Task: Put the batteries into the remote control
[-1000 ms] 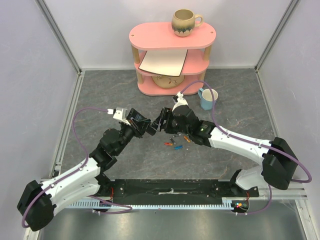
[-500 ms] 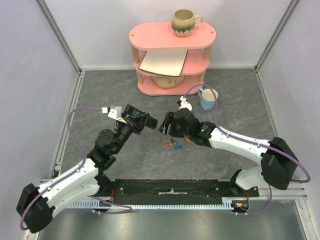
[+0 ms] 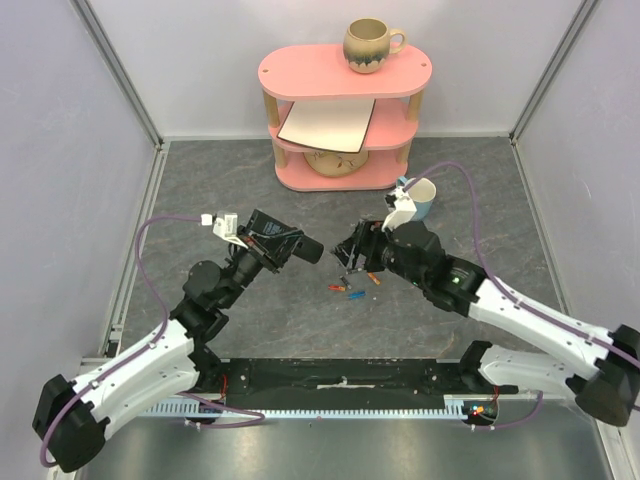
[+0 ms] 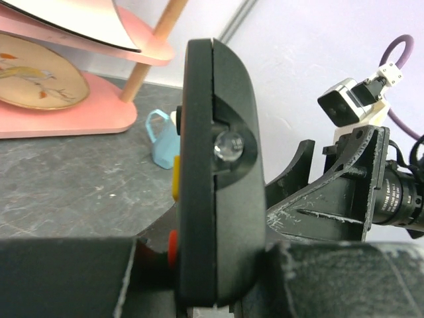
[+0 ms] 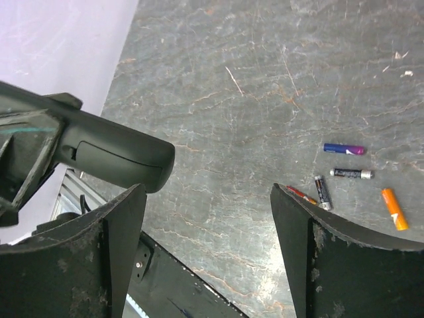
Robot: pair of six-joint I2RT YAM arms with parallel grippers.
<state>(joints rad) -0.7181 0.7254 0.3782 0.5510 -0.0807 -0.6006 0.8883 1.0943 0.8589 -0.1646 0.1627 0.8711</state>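
Batteries (image 5: 351,173) lie loose on the grey worktop (image 3: 250,180) in a small scatter that the right wrist view shows best: a blue-and-purple one, two dark ones, a red-orange one just beside one of the dark ones, and an orange one a little apart. None of them is in the remote control (image 4: 215,172). The left fingers (image 4: 344,278) clamp it from both sides and hold it up off the worktop, edge-on, so that its buttoned face turns one way and its plain back the other, toward the right arm. We judge that this is the point of the hold: the back, where a panel seam shows in the right wrist view, is offered for loading. The right fingers (image 5: 73,265) stand wide apart with nothing between them, above the worktop between the remote's tip and the batteries, and point more level than down. Whether the battery door is off, we cannot tell.
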